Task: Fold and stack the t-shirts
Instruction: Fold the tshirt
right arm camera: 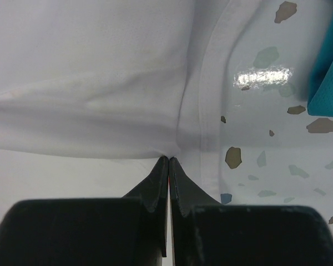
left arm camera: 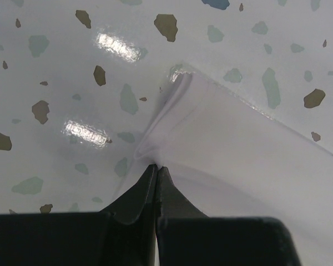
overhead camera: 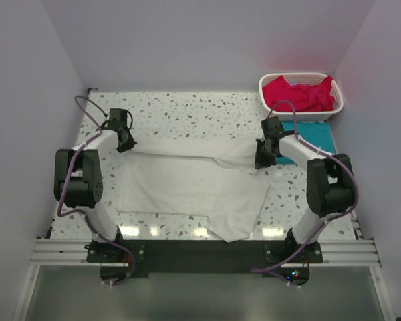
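Note:
A white t-shirt (overhead camera: 187, 184) lies spread across the middle of the speckled table. My left gripper (overhead camera: 125, 143) is shut on its far left corner; the left wrist view shows the jaws pinched on the white fabric (left arm camera: 222, 144). My right gripper (overhead camera: 262, 160) is shut on its far right corner, with the hem (right arm camera: 200, 111) running past the jaws in the right wrist view. A teal t-shirt (overhead camera: 311, 137) lies folded at the right, behind my right arm; its edge shows in the right wrist view (right arm camera: 327, 72). Red-pink t-shirts (overhead camera: 297, 93) fill the basket.
A white lattice basket (overhead camera: 335, 100) stands at the far right corner. Grey walls close the table at the back and both sides. An aluminium rail (overhead camera: 200, 251) with the arm bases runs along the near edge.

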Available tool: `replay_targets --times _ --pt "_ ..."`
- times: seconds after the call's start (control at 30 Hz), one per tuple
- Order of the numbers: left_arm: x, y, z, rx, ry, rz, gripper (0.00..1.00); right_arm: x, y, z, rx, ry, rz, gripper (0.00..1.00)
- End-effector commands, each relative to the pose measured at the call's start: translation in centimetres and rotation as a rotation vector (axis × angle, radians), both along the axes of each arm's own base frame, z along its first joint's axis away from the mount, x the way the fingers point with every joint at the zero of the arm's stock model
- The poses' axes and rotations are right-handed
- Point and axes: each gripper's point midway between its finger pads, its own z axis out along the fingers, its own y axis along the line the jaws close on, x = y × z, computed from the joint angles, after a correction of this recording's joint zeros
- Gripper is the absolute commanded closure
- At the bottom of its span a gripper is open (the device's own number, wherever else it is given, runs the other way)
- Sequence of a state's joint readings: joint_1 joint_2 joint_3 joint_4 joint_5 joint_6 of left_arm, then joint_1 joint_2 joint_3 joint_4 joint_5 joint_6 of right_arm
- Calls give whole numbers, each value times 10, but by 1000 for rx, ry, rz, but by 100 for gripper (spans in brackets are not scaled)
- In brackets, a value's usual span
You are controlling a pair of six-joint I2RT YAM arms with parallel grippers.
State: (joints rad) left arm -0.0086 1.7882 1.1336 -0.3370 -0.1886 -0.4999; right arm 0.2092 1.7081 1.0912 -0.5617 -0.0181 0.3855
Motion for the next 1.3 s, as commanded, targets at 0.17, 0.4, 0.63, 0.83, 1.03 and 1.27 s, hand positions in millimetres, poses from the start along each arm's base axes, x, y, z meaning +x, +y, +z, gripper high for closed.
replay_targets --times 0.17,0.4,0.63,0.83,1.03,1.27 --pt "-3 10 8 22 -16 47 100 5 -8 -4 -44 -13 -33 100" --pt "-4 11 31 18 -79 66 100 12 -15 22 -71 -74 -44 100" --pt "-17 9 23 6 -49 78 100 13 -21 24 -102 -75 -52 100" --pt "-35 8 -4 -18 18 130 100 8 -27 10 -139 -44 -53 100" --pt "-31 15 7 10 -13 168 83 12 -19 18 -99 -60 -38 86" --pt "-21 23 58 52 -135 160 31 25 -10 70 -36 -175 -33 55"
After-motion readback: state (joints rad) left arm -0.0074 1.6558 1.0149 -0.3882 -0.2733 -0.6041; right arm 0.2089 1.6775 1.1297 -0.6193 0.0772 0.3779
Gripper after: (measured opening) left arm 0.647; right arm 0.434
